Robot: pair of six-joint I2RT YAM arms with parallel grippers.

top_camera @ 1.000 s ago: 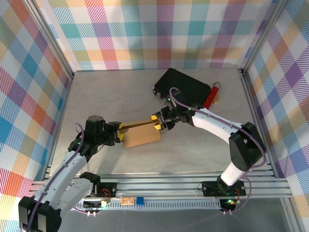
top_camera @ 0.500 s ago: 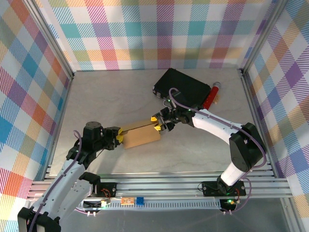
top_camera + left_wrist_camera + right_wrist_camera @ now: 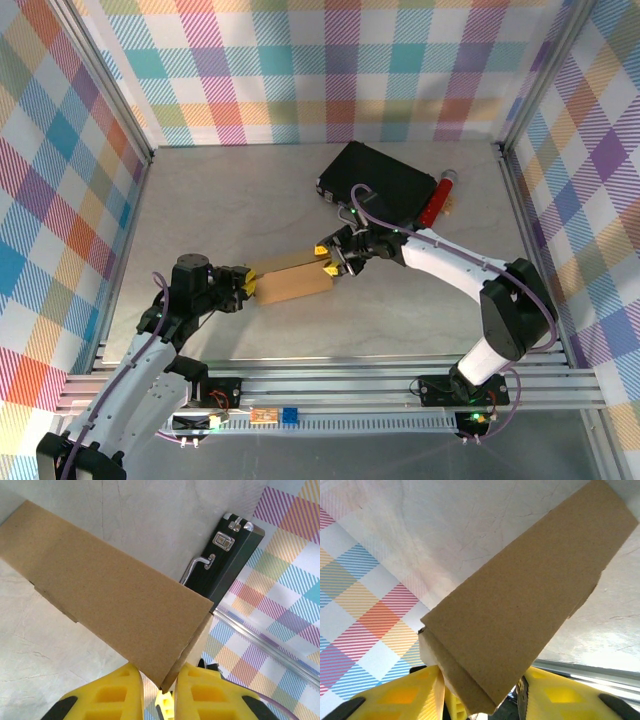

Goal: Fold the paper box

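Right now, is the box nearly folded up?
Partly. Done: the paper box is folded into a flat brown sleeve. In hand: the left hand pinches one end; the right hand straddles the other. Left: the ends look open, so closing them probably remains.

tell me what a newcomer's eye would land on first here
The brown paper box is held mid-table between two arms, the left pincer nipping its left end and the right pincer its right end. Behind it, a black case lies toward the back with a red cylinder beside it. Loud pastel plaid walls ring everything.
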